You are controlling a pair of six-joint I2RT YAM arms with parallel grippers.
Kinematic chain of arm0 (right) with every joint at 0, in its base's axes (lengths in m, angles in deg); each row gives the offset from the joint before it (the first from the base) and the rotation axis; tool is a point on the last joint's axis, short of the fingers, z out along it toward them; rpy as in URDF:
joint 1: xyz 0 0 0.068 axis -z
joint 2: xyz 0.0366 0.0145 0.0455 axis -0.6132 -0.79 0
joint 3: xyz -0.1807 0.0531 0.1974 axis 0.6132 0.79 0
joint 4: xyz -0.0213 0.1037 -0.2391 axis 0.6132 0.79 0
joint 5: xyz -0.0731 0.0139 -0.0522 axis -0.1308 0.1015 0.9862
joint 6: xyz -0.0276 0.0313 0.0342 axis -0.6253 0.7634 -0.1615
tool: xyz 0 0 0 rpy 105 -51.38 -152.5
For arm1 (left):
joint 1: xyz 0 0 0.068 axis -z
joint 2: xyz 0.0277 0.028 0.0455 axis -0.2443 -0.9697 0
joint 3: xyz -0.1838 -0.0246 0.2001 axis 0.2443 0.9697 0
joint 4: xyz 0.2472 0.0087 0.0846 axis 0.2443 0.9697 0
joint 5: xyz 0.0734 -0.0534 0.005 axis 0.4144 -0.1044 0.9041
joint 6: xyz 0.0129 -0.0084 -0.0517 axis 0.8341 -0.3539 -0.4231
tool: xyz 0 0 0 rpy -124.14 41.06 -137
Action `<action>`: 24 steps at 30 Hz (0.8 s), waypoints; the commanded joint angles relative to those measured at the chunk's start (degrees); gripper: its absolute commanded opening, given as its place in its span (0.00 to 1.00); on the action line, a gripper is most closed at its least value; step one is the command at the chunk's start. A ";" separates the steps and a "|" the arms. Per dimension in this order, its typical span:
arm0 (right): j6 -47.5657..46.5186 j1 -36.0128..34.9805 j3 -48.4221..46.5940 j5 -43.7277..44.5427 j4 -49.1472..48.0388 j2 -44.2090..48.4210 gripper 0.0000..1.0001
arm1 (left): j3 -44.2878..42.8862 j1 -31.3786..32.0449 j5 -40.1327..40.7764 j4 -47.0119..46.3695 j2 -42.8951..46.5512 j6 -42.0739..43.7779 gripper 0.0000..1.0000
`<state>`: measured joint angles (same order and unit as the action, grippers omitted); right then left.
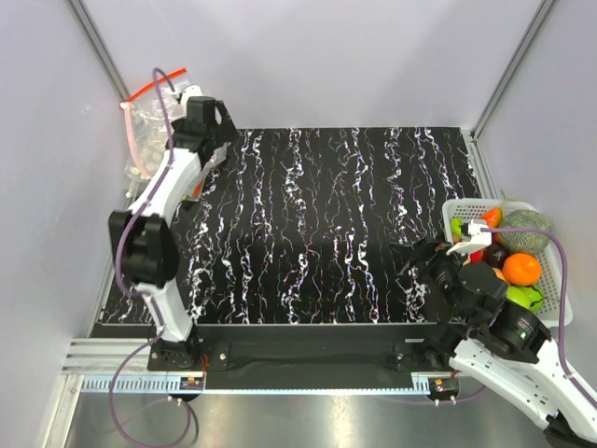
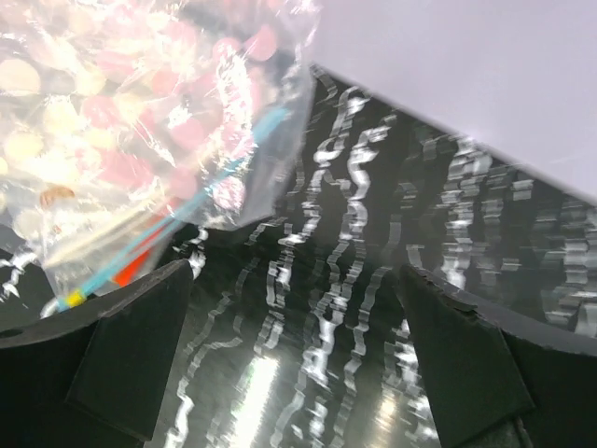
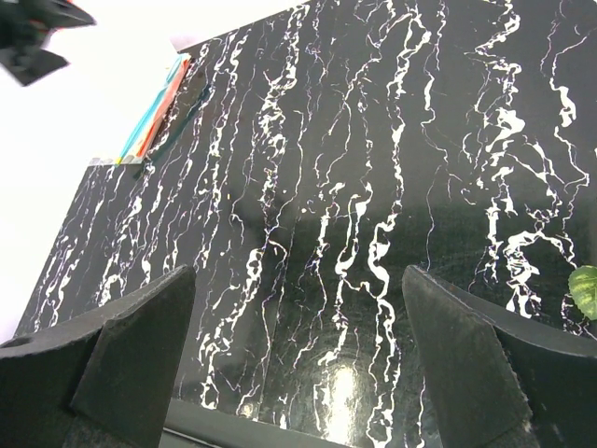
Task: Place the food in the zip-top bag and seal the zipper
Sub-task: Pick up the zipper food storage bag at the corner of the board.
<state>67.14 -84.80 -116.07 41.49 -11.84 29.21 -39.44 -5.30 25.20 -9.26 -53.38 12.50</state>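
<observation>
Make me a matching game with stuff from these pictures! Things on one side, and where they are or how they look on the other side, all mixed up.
Things:
1. white basket
2. pile of bags
3. round orange fruit
4. left gripper

Places or states:
A. in the far left corner
B. inside the basket
C. open, next to the bags
D. over on the right side

Pairs: 1-D, 2-A, 3-B, 4-C.

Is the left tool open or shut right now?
Open. The left tool shows both fingers wide apart, only marbled table between them.
</observation>
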 commanded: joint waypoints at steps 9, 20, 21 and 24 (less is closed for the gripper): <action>-1.71 -0.13 -2.28 -1.55 -0.15 3.36 1.00 | -21.11 -0.49 7.77 4.58 -21.97 13.37 0.90; -1.89 -0.13 -1.31 -1.81 -1.03 2.39 1.00 | -21.39 -2.34 9.35 3.71 -26.72 15.74 0.43; -1.89 -0.13 -1.22 -1.64 -1.11 2.39 1.00 | -21.30 -2.34 9.96 3.71 -26.55 15.93 0.30; -1.80 -0.13 -0.96 -1.90 -1.38 2.13 1.00 | -19.98 -2.34 10.84 2.74 -24.10 16.37 0.24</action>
<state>66.18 -84.80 -116.42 39.98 -11.82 32.23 -59.19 -7.35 33.38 -3.80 -80.66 27.32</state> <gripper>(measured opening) 0.994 0.264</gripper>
